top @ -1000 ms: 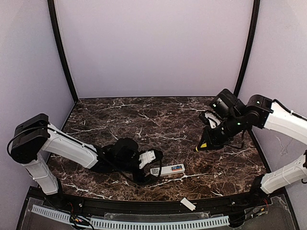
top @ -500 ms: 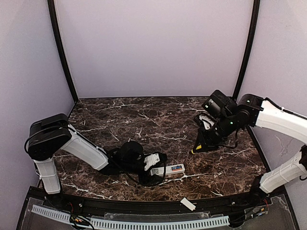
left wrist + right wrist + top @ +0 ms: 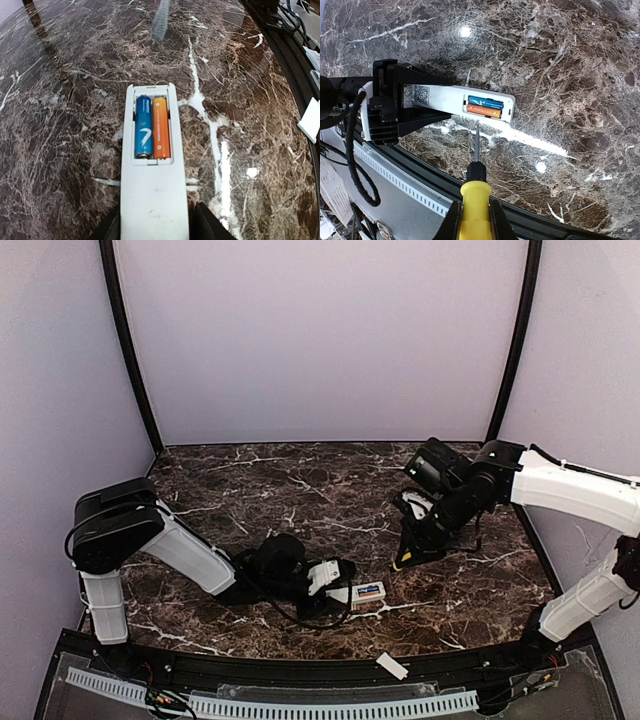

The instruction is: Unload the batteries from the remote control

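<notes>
Left gripper [image 3: 156,229] is closing on remote control [image 3: 154,200] near front edge of tabletop [image 3: 300,490]; right gripper [image 3: 474,215], clutching screwdriver [image 3: 475,172], has neared batteries [image 3: 152,129], so prying looks next.

Batteries [image 3: 144,125]: two were counted, one blue and one orange, side by side in the open compartment.
Remote control [image 3: 154,200]: one was seen.
Yellow-handled screwdriver [image 3: 475,197]: one was counted.
White cover plate [image 3: 391,666]: one was found.
QR-code sticker [image 3: 421,93]: one was noted.
Robot arms: two were counted, the left arm [image 3: 190,555] and the right arm [image 3: 570,490].
</notes>
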`<state>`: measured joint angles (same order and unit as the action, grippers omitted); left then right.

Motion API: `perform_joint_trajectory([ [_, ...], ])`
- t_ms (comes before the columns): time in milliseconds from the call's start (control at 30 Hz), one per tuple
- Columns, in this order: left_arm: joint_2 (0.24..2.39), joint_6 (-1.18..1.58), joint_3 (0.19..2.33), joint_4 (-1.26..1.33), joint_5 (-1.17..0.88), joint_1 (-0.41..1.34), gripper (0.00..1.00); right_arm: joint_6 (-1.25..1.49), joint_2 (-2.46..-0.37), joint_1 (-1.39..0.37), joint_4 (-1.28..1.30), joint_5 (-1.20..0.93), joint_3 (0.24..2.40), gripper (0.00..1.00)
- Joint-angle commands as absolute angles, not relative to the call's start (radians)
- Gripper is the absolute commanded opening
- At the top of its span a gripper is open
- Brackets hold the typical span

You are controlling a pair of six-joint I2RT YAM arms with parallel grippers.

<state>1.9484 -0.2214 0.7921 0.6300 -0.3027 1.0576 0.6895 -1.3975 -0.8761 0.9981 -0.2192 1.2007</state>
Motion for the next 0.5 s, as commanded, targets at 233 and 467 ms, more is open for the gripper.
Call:
perform_joint_trajectory([
  [233, 1.967, -0.251, 0.836, 0.562, -0.314, 1.068, 0.2, 0.663, -1.453, -0.89, 0.997, -0.227, 1.2, 0.0],
  [467, 1.95, -0.269, 0.843, 0.541, -0.273, 1.081, 0.03, 0.654, -1.469, -0.894, 1.017, -0.215, 1.209, 0.0],
])
